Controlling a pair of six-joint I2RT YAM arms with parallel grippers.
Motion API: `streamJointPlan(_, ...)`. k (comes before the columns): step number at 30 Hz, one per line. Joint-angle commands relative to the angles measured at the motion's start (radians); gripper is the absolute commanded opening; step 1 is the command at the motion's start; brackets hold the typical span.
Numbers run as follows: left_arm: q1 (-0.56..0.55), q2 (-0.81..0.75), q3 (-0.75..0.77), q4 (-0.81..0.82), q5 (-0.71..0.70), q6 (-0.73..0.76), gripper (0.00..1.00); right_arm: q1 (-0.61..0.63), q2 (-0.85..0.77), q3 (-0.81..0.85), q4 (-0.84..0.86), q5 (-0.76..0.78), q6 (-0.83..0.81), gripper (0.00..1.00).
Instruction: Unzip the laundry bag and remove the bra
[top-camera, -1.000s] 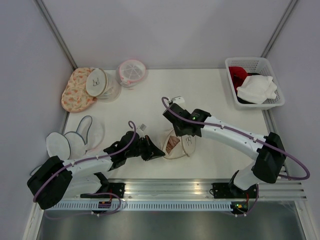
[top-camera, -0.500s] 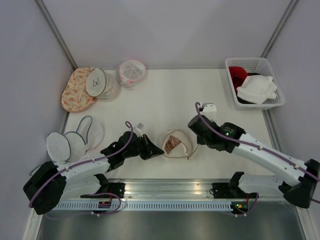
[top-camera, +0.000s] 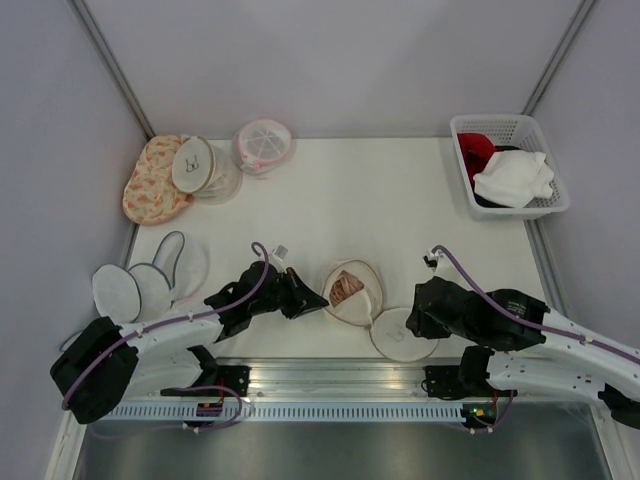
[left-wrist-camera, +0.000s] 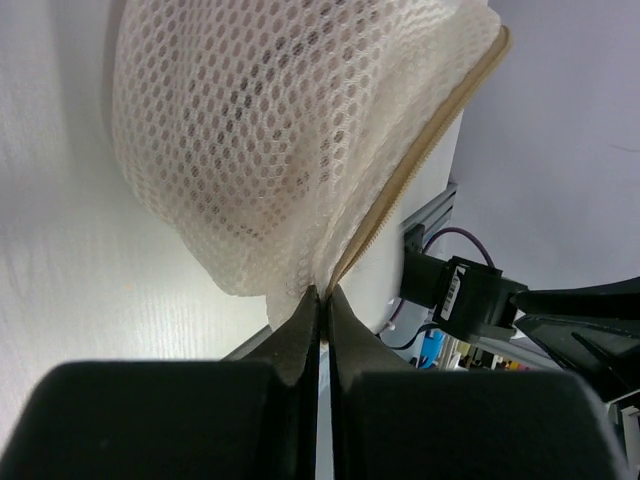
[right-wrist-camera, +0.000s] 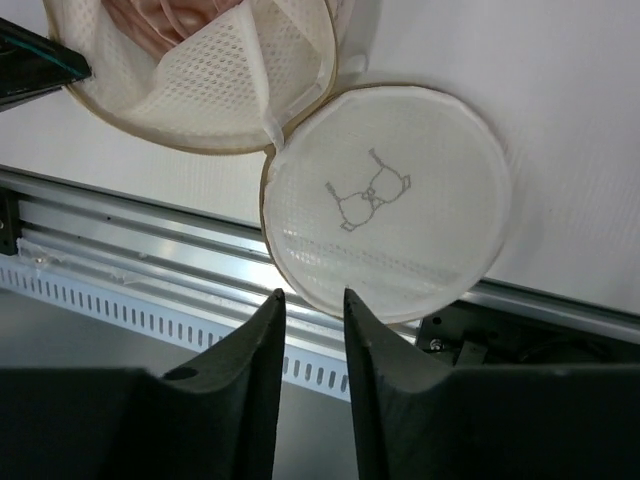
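The round cream-white mesh laundry bag (top-camera: 362, 304) with a tan zipper rim lies unzipped near the white tabletop's (top-camera: 380, 200) front edge. Its long axis runs diagonally, far-left to near-right. Its flat lid (right-wrist-camera: 385, 200) faces drawing-up. The pale pinkish-beige bra (top-camera: 346, 286) sits in the open half.

The left end effector (left-wrist-camera: 320, 300) is clenched on the bag's rim. The right end effector (right-wrist-camera: 310, 297) is released above the lid's near rim.

Well apart stand a white plastic basket (top-camera: 545, 205), an orange floral bag (top-camera: 150, 185) and a pink-trimmed domed mesh bag (top-camera: 264, 145).
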Motion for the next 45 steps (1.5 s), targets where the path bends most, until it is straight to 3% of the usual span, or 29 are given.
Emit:
streamJointPlan(1,-0.006,-0.024,0.056,0.026,-0.020,-0.005,0.02,0.009,0.018,0.038,-0.012,-0.013,0.001,0.37)
streamJointPlan(3,-0.006,-0.055,0.060,0.017,-0.025,-0.001,0.03,0.010,0.027,0.035,0.013,-0.024,-0.010,0.37)
streamJointPlan(4,-0.004,-0.072,0.059,0.017,-0.028,0.002,0.09,0.010,0.027,0.029,0.031,-0.027,-0.020,0.39)
streamJointPlan(5,-0.006,-0.101,0.060,0.014,-0.043,0.019,0.33,0.010,0.026,0.025,0.037,-0.024,-0.025,0.50)
streamJointPlan(9,-0.006,-0.155,0.140,-0.055,-0.082,0.134,0.85,0.010,0.026,-0.002,0.079,-0.004,-0.045,0.59)
streamJointPlan(12,-0.004,-0.136,0.302,-0.188,-0.097,0.318,0.98,0.009,0.033,-0.037,0.148,0.002,-0.068,0.60)
streamJointPlan(16,-0.006,0.027,0.552,-0.426,-0.091,0.664,1.00,0.009,0.067,-0.063,0.209,0.013,-0.096,0.61)
streamJointPlan(20,-0.024,0.225,0.808,-0.590,-0.072,0.895,0.97,0.010,0.072,-0.071,0.228,0.026,-0.109,0.61)
streamJointPlan(23,-0.075,0.359,0.925,-0.694,-0.180,1.065,0.97,0.010,0.059,-0.068,0.220,0.034,-0.111,0.60)
streamJointPlan(26,-0.138,0.466,0.996,-0.753,-0.264,1.176,0.98,0.010,0.044,-0.068,0.209,0.043,-0.108,0.60)
streamJointPlan(33,-0.169,0.600,1.013,-0.821,-0.335,1.305,0.95,0.010,0.020,-0.072,0.198,0.051,-0.105,0.58)
streamJointPlan(35,-0.169,0.624,1.016,-0.825,-0.373,1.315,0.88,0.010,0.026,-0.074,0.205,0.051,-0.108,0.56)
streamJointPlan(37,-0.167,0.654,1.025,-0.827,-0.407,1.316,0.73,0.010,0.035,-0.074,0.212,0.046,-0.116,0.49)
streamJointPlan(38,-0.167,0.661,1.031,-0.831,-0.413,1.311,0.41,0.009,0.038,-0.074,0.215,0.045,-0.117,0.46)
streamJointPlan(40,-0.169,0.666,1.039,-0.833,-0.433,1.274,0.02,0.010,0.042,-0.080,0.232,0.039,-0.122,0.36)
streamJointPlan(45,-0.169,0.634,1.010,-0.824,-0.439,1.130,0.02,0.010,0.059,-0.095,0.330,0.033,-0.166,0.25)
